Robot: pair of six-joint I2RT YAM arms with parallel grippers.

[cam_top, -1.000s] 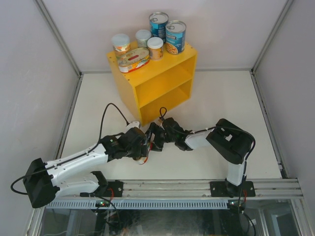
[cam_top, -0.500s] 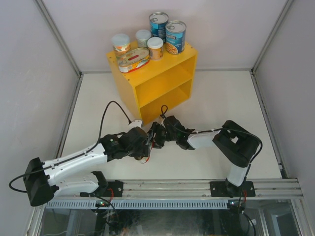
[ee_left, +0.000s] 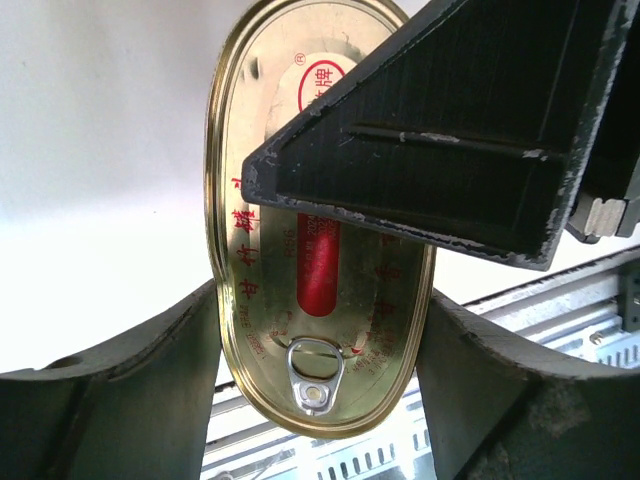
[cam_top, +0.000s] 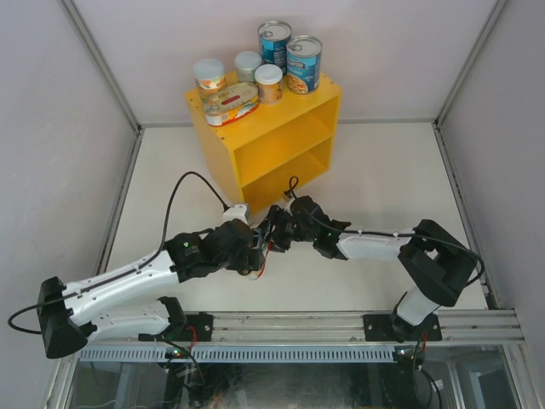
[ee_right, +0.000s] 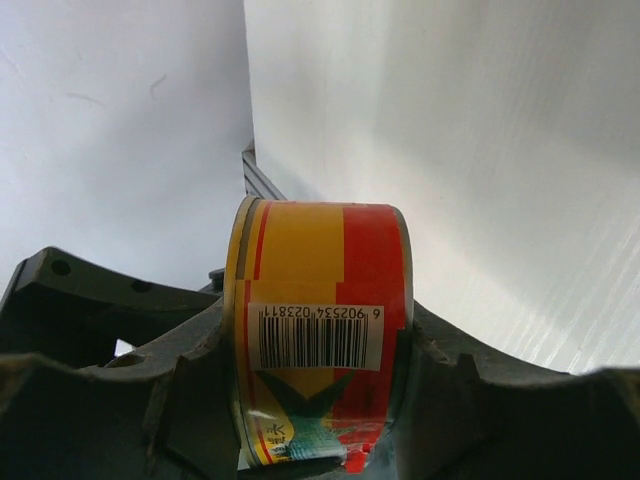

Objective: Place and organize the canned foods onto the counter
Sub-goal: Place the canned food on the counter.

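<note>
The left gripper (ee_left: 320,350) pinches the oval tin (ee_left: 318,270) across its narrow width, one finger on each long side near the pull-tab end, so the lid faces the left wrist camera. The right gripper (ee_right: 320,345) pinches the same tin across its thickness: one finger lies flat on the lid and the other on the base, and the bar-coded side wall shows face-on between them. The two grips cross at right angles, so neither pair of fingers blocks the other. This arrangement fits a hand-over between the arms. In the top view the tin is held well above the table (cam_top: 383,170), in front of the counter (cam_top: 294,109) and apart from it. The right arm is stretched out low toward the meeting point. The counter top already carries two tall cans (cam_top: 304,64), three small cans (cam_top: 269,83) and a second oval tin (cam_top: 232,102), grouped by kind. The held tin appears to be the last one outstanding. Gripping it by its flat faces should allow it to be laid down flat.
</note>
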